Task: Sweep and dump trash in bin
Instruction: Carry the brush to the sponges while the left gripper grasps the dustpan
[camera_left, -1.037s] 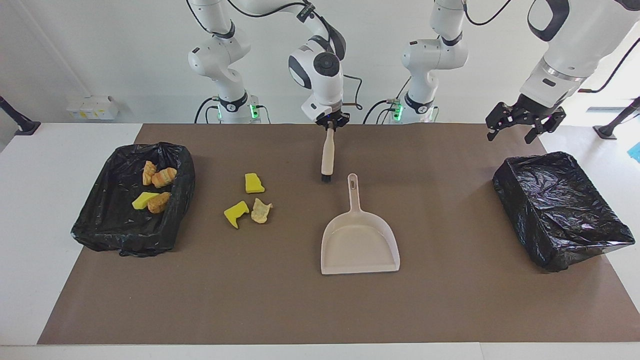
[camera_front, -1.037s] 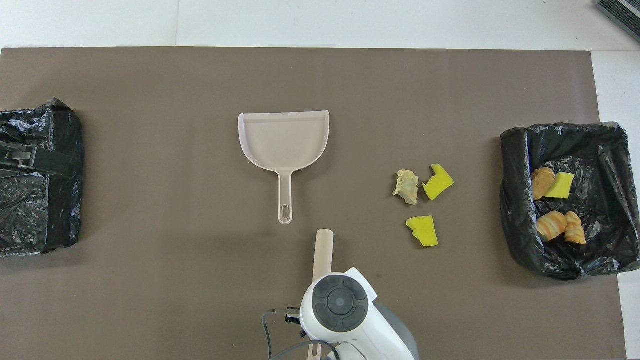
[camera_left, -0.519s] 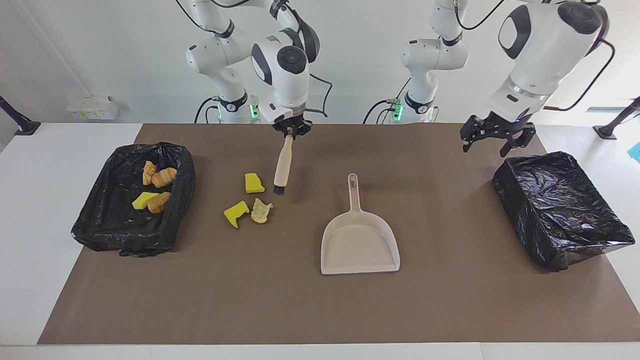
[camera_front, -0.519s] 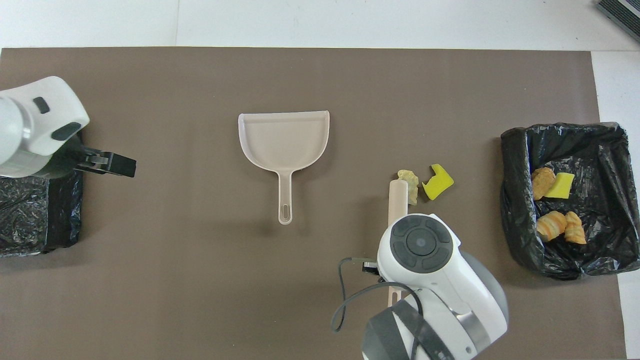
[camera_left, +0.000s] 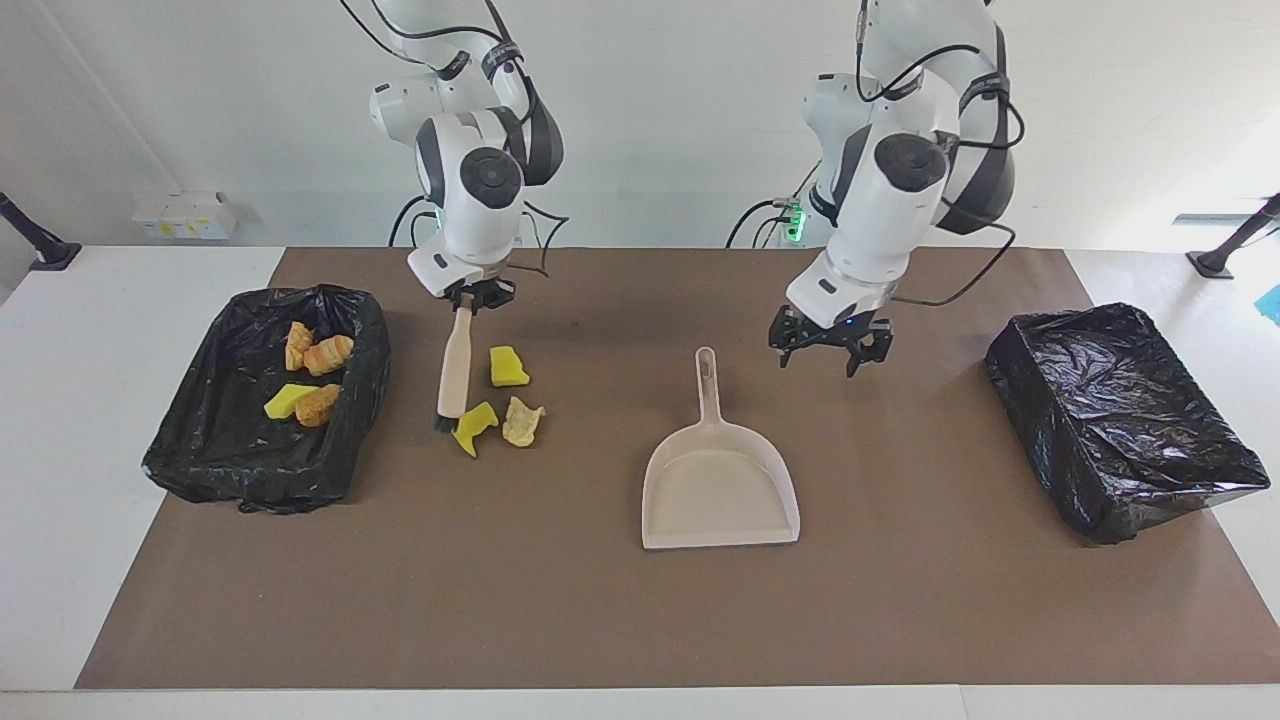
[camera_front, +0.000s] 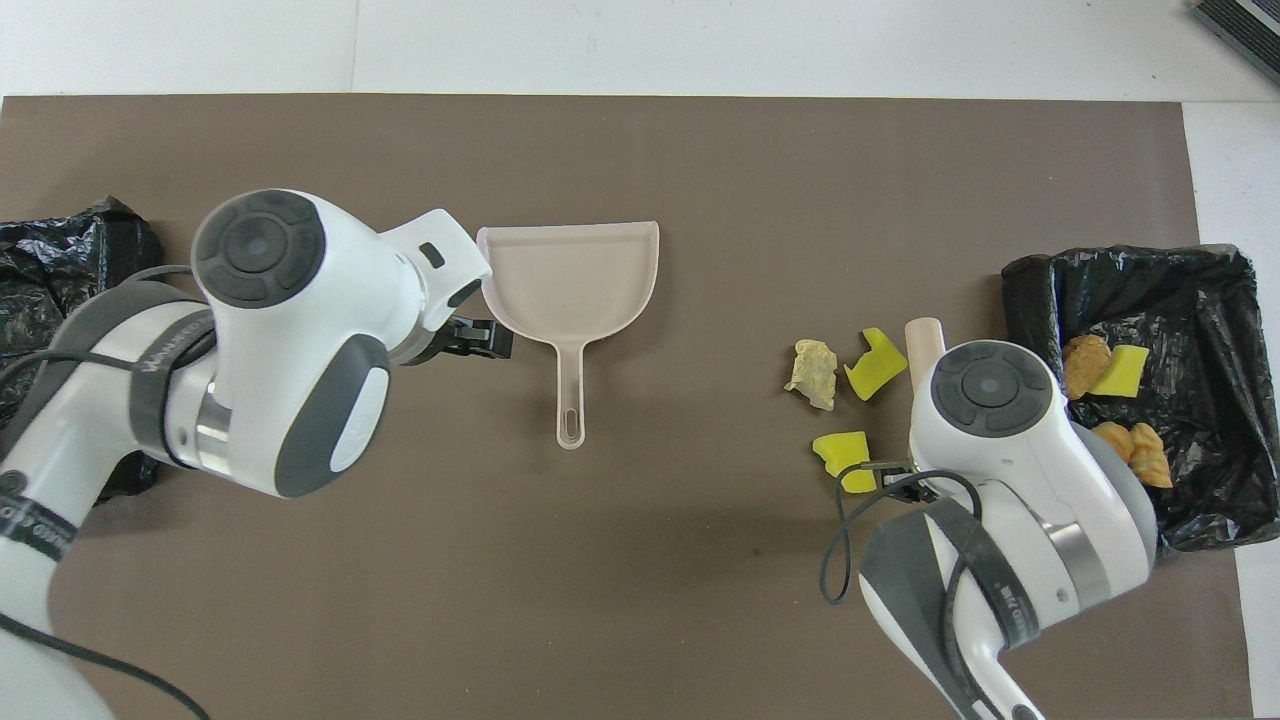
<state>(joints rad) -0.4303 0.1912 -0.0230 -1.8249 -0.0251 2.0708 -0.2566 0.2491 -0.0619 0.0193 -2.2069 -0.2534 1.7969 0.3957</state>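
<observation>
Toward the right arm's end of the worktop, three trash scraps (camera_left: 497, 401) lie loose, four already binned. Right claw (camera_left: 470, 296) pinches the brush (camera_left: 453, 378) beside them; left claw (camera_left: 829, 344), spread, hovers by the dustpan (camera_left: 718, 485) handle. Sweeping step; next it probably needs that handle grabbed.

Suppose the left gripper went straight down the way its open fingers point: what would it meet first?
Probably the bare brown mat, beside the dustpan handle. The left gripper hangs open above it, but depth is uncertain.
</observation>
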